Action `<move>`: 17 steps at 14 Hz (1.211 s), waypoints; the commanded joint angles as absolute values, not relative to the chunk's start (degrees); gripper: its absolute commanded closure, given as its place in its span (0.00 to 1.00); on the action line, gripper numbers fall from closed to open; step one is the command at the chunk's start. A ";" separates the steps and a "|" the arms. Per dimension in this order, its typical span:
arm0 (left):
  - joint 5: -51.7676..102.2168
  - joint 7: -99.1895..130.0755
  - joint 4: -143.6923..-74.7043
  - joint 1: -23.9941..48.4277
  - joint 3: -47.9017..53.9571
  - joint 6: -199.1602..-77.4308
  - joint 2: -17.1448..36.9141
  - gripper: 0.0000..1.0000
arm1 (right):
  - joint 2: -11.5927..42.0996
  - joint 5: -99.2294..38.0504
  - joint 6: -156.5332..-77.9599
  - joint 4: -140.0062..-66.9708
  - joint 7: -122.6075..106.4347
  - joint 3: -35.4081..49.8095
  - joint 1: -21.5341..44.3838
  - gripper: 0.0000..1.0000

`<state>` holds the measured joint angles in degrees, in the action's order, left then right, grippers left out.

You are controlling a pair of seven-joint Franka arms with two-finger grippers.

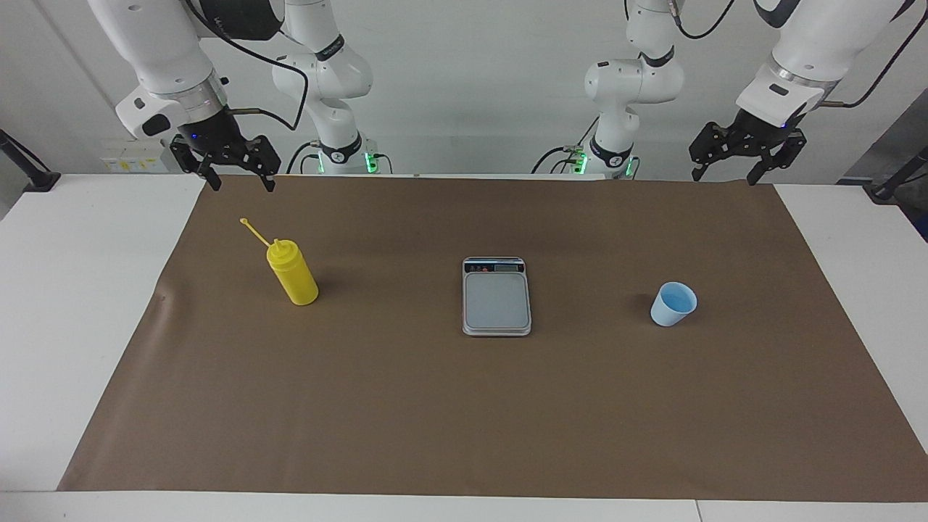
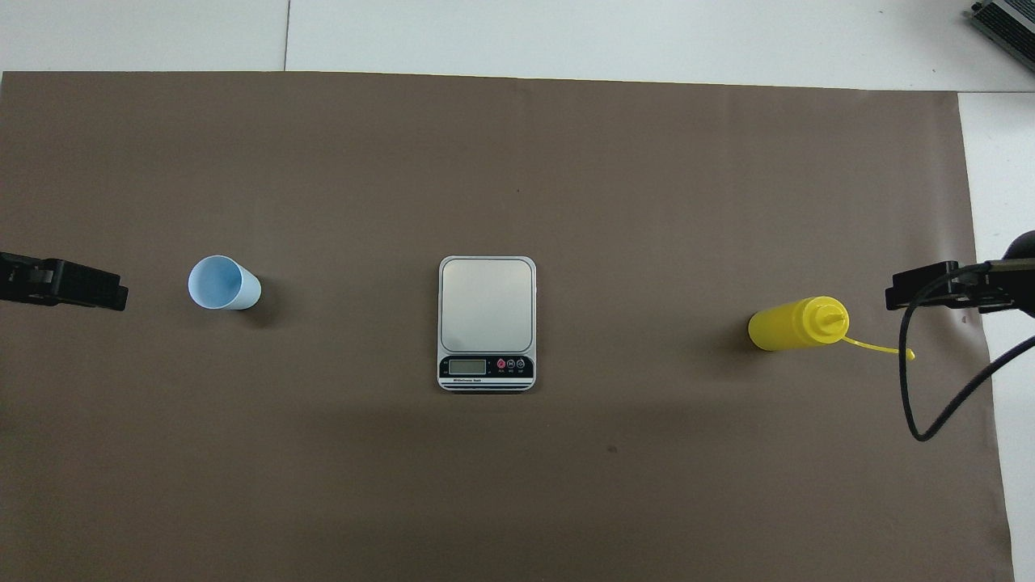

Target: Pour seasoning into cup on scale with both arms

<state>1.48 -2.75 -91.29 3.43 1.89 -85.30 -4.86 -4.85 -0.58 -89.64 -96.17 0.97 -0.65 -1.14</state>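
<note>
The seasoning, a yellow squeeze bottle (image 1: 293,275) (image 2: 796,323), stands upright toward the right arm's end of the table, its tethered cap hanging loose beside the nozzle. The scale (image 1: 496,299) (image 2: 487,311) lies at the middle with a bare plate, its display edge nearest the robots. The light-blue cup (image 1: 673,304) (image 2: 224,283) stands upright toward the left arm's end, off the scale. My right gripper (image 1: 243,183) (image 2: 899,295) hangs open in the air, high over the bottle's end of the table. My left gripper (image 1: 725,175) (image 2: 101,288) hangs open likewise, apart from the cup. Neither holds anything.
A brown mat (image 1: 464,420) covers most of the white table (image 1: 65,304). Two smaller white arms with green lights (image 1: 341,152) (image 1: 612,156) stand at the robots' edge. A black cable (image 2: 914,396) loops down from the right arm.
</note>
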 commanded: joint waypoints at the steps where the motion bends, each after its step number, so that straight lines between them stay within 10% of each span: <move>1: 1.93 -3.07 -92.29 2.81 2.11 -85.17 -6.15 0.00 | -6.06 -1.05 -89.12 -97.21 2.02 0.26 -2.20 0.00; 17: 1.58 -3.16 -95.96 2.90 2.11 -89.71 -7.46 0.00 | -6.06 -1.05 -89.12 -97.21 2.02 0.26 -2.20 0.00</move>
<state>1.47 -2.75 -91.78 3.41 2.07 -86.15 -4.90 -4.85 -0.58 -89.64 -96.17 0.97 -0.65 -1.14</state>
